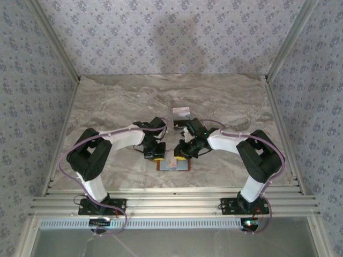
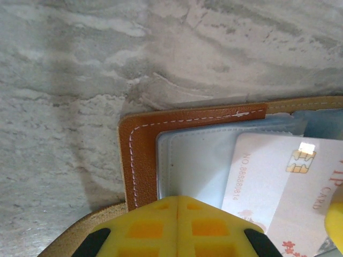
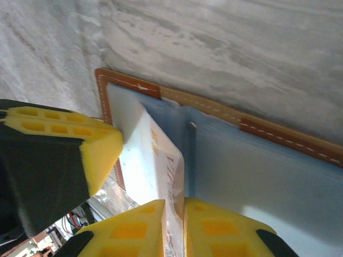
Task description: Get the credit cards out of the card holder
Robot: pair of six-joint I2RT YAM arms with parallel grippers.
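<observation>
The brown card holder [image 1: 174, 165] lies open on the marble table near the front edge, grey-blue inside up [image 3: 268, 182]. A pale credit card [image 2: 268, 176] with a gold chip and red print sticks partly out of a pocket, tilted up. My right gripper [image 3: 174, 206] has that card's edge [image 3: 147, 160] between its yellow fingers, jaws almost together. My left gripper [image 2: 177, 199] is shut with nothing in it, its tip pressing on the holder's left panel [image 2: 140, 155]. In the top view both grippers [image 1: 156, 155] [image 1: 182, 155] meet over the holder.
Another pale card [image 1: 181, 113] lies flat on the table behind the right arm. Patterned walls and metal rails [image 1: 278, 53] enclose the table. Bare marble [image 1: 118, 101] spreads to the back and sides.
</observation>
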